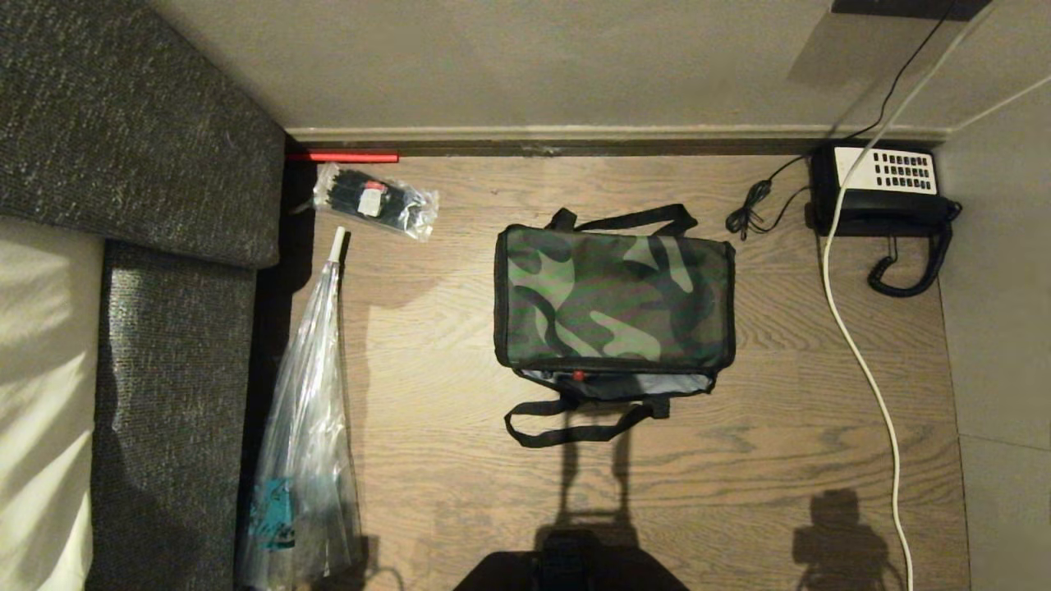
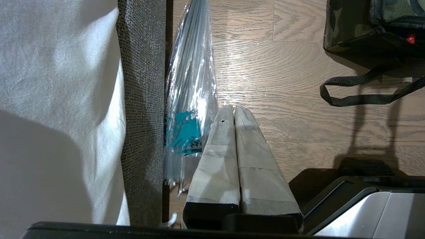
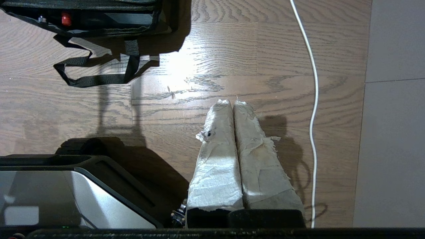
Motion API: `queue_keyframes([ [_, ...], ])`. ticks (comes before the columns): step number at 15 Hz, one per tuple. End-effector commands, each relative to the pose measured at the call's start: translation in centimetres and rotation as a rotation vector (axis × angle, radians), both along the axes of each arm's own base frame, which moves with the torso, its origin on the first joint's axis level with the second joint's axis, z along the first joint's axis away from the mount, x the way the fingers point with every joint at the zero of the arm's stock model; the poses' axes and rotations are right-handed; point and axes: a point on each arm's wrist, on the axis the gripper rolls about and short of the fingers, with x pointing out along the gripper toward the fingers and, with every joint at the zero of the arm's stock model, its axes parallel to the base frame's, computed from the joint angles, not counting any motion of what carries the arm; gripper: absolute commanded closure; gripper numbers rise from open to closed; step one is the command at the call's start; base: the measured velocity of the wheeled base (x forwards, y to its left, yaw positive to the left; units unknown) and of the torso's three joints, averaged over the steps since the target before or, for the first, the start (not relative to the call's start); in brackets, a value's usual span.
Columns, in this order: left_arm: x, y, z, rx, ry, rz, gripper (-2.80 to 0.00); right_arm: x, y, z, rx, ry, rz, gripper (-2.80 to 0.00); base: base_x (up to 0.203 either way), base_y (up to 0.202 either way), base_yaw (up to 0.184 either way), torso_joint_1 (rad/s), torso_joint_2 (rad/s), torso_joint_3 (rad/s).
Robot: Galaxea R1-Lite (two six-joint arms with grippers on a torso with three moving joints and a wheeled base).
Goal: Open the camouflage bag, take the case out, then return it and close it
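Camouflage bag [image 1: 614, 297] between umbrella [image 1: 305, 443] and telephone [image 1: 887, 189]

My left gripper [image 2: 234, 108] hangs above the wooden floor [image 2: 282, 109], taped fingers pressed together. A clear plastic umbrella [image 2: 191, 83] with teal print lies just beside the grey sofa [image 2: 142, 99]. The camouflage bag [image 2: 352, 30] sits farther off, strap [image 2: 358, 99] trailing.

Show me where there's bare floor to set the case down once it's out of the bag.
Widest bare patch: between the camouflage bag and the folded clear umbrella. Another lies between the bag and the white cable. The floor in front is partly taken by the bag's strap loop. Crowded: the telephone corner and the plastic packet by the sofa.
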Motion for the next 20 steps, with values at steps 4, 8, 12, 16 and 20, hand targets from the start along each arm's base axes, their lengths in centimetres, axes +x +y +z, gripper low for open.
queue_keyframes([
  [4,0.02,0.0,-0.02,-0.018,0.001,0.002,0.0,0.02,0.0,-0.01,0.0,0.005,-0.001,0.0,0.0,0.0,0.0,0.002,0.0,0.083],
  [8,0.02,0.0,-0.02,-0.018,0.001,0.002,0.0,0.02,0.0,-0.01,0.0,0.005,-0.001,0.0,0.0,0.0,0.0,0.0,0.0,0.198],
  [12,0.02,0.0,-0.01,-0.018,0.0,0.001,0.0,0.02,0.0,0.0,0.0,0.004,0.0,0.0,0.0,0.0,0.0,0.004,0.0,0.202],
  [16,0.02,0.0,-0.01,-0.018,0.0,0.002,0.0,0.02,0.0,-0.01,-0.002,0.005,0.001,0.0,0.0,0.0,0.0,0.001,0.0,0.201],
  [20,0.02,0.0,-0.01,-0.018,0.0,0.0,0.0,0.02,0.0,0.0,0.001,0.004,0.001,0.0,0.0,0.0,0.0,0.001,0.0,0.202],
])
